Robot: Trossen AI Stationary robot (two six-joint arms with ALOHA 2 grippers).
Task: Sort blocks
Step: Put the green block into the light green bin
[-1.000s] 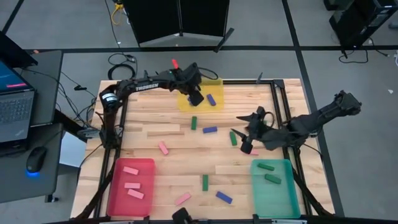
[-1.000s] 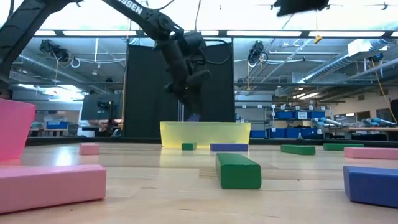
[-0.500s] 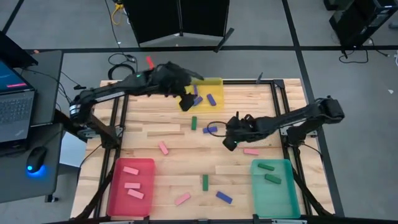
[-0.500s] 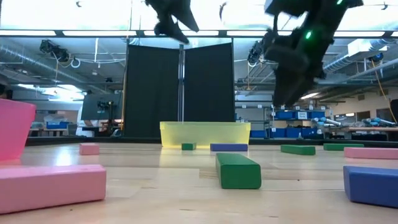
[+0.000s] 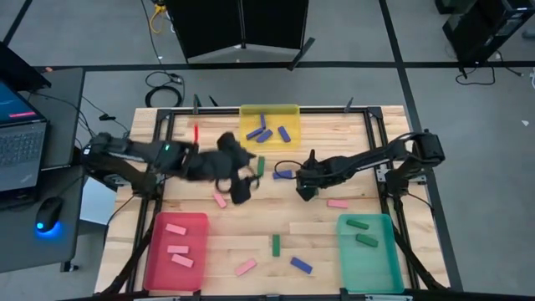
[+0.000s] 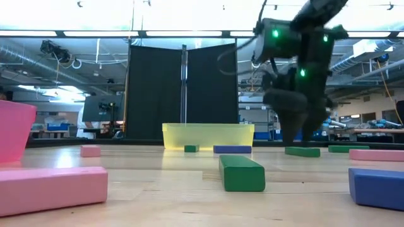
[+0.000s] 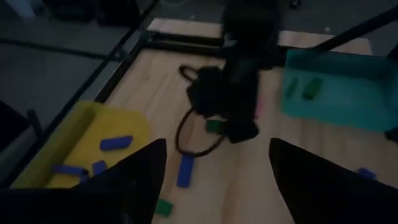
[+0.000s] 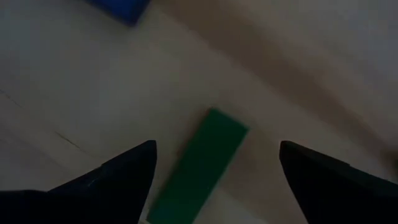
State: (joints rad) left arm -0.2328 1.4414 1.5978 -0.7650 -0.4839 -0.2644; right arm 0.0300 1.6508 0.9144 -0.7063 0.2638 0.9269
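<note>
Right end effector [image 5: 306,186], fingers spread wide and empty, hangs low over a green block [image 8: 198,165] near desk centre; in the wrist view the block lies framed between the two dark fingers, not yet touched. A sec ago this arm was already near the middle but higher up, so it has come down, which suggests a green pickup bound for the teal tray [image 5: 368,262] at 5 o'clock. Blue block [image 5: 282,174] lies just beside the end effector, on its 10 o'clock side.

Left end effector [image 5: 240,191], also open w/ nothing held, has pulled back from the yellow tray [image 5: 269,110] at 12 o'clock, which now holds one more blue block than a sec ago: drop apparently done. Pink block [image 5: 220,199] lies near it at 9 o'clock.

Loose blocks remain across the lower desk [image 5: 334,125]; the red tray [image 5: 155,276] at 7 o'clock holds three pink. Sorting looks roughly half done.
</note>
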